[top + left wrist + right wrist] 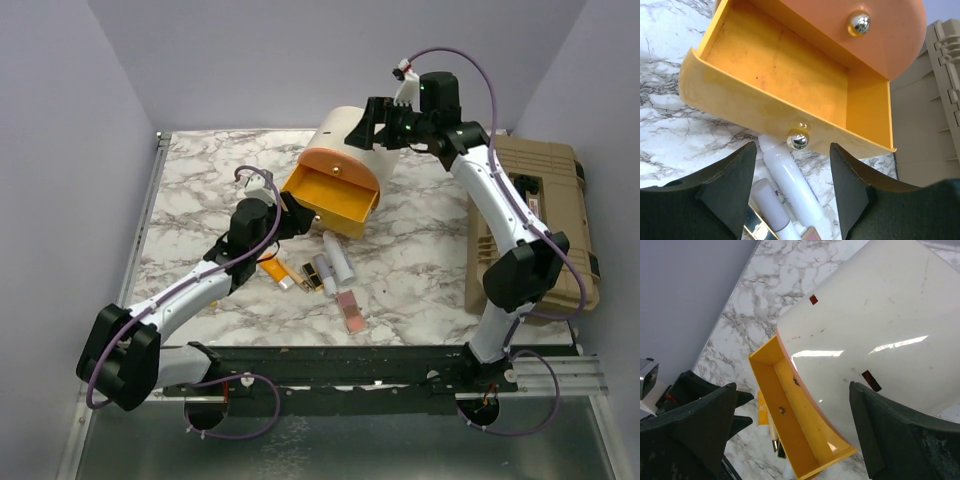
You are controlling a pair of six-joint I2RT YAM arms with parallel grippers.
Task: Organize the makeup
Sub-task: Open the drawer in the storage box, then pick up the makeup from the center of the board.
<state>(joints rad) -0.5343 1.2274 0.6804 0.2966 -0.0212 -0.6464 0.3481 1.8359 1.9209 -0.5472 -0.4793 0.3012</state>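
The makeup lies on the marble table in front of the open drawer: an orange tube point(272, 268), a gold-black lipstick point(310, 276), two white tubes point(338, 256) and a flat pink palette point(351, 312). My left gripper point(291, 215) is open and empty, low at the drawer's front left. In the left wrist view its jaws point(792, 146) frame the drawer's silver knob point(799, 140), with a white tube point(790, 180) and a second white tube point(771, 204) below. My right gripper point(385, 122) is open and empty, above the cream case point(875, 330); its jaws point(792, 386) stand wide apart.
The cream cylindrical case point(345, 135) lies on its side at the back centre, its orange drawer point(335, 195) pulled out and empty inside point(785, 65). A tan toolbox point(530, 220) fills the right side of the table. Grey walls stand on three sides.
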